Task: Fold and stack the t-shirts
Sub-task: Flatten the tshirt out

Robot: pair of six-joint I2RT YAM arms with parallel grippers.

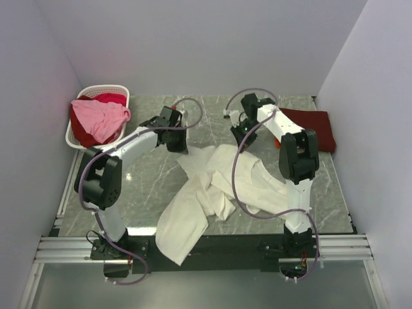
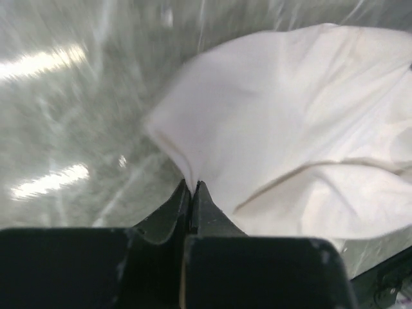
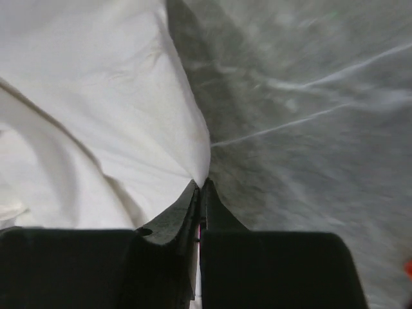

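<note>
Pinching cream shirt [image 2: 290, 116], wrist views show fingers [image 2: 170, 214] closed; basket [image 1: 109, 86] appears overhead.

The table [image 1: 148, 187] has a grey-green marbled top with pale veins. A cream-white t-shirt [image 1: 206, 193] lies crumpled across its middle, one long end trailing over the near edge. A dark red t-shirt [image 1: 315, 125] lies flat at the far right corner, apart from the cream one. A white slatted basket [image 1: 122, 90] stands at the far left corner.
</note>
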